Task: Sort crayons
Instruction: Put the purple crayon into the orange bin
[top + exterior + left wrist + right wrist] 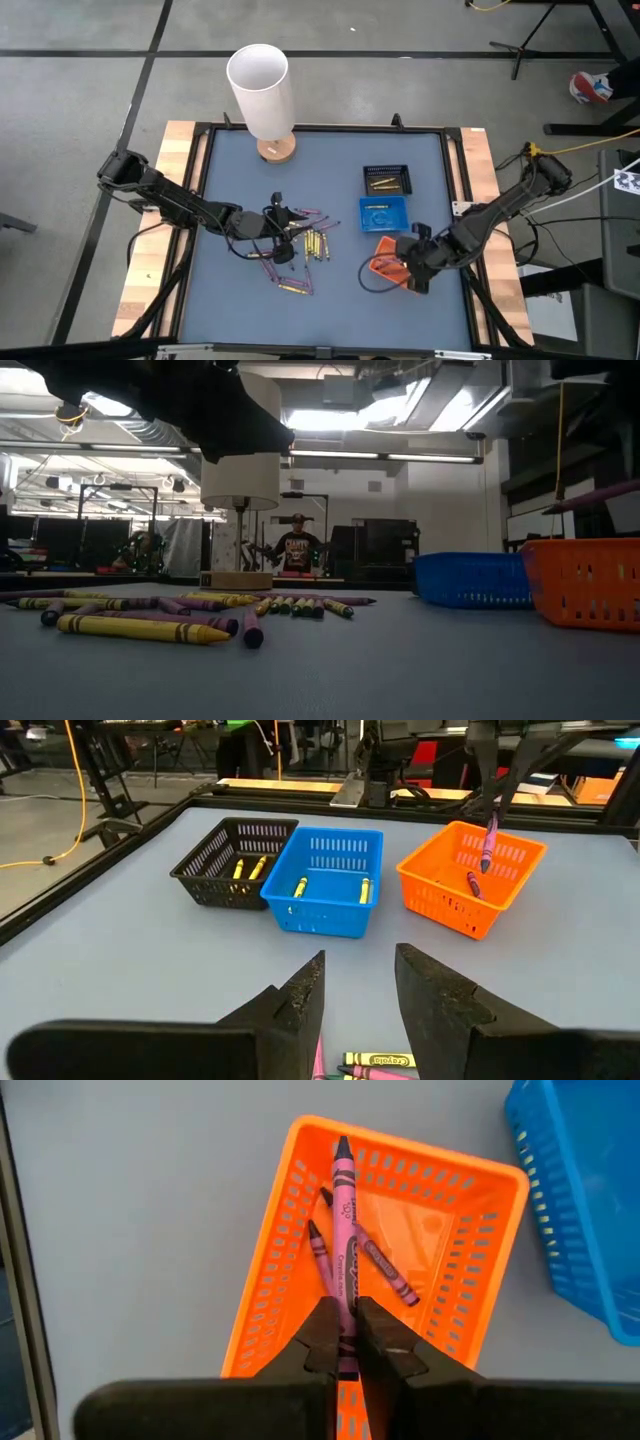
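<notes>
I count three trays on my worktop: the black tray with two yellow crayons, the blue tray with two, the orange tray with two purple ones. My right pincer is clenched on a third purple crayon above the orange tray. My left pincer hangs released over the loose crayons. Label text unreadable.
</notes>
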Tool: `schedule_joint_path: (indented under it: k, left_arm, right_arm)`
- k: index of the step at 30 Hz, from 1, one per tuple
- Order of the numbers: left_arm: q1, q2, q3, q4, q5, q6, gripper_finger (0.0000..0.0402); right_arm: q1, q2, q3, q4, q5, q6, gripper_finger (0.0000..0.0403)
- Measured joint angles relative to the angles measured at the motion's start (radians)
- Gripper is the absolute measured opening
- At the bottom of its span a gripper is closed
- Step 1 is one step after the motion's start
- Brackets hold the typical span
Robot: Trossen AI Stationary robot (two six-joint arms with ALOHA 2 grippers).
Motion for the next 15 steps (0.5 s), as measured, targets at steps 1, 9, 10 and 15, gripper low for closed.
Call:
schedule_joint_path:
  k: [1,9,10,15]
  left_arm:
    - [0.0,0.0,0.0,0.0,0.0,0.0,0.0108]
    - [0.0,0.0,0.0,0.0,0.0,0.0,0.0108]
    - [0.0,0.0,0.0,0.0,0.0,0.0,0.0108]
    - [0.0,0.0,0.0,0.0,0.0,0.0,0.0108]
  right_arm:
    - [0.001,0.0,-0.001,0.0,0.0,0.0,0.0017]
    - [-0.001,0.0,-0.001,0.0,0.0,0.0,0.0017]
    - [-0.001,0.0,-0.001,0.0,0.0,0.0,0.0017]
    - [-0.001,0.0,-0.001,-0.001,0.0,0.0,0.0031]
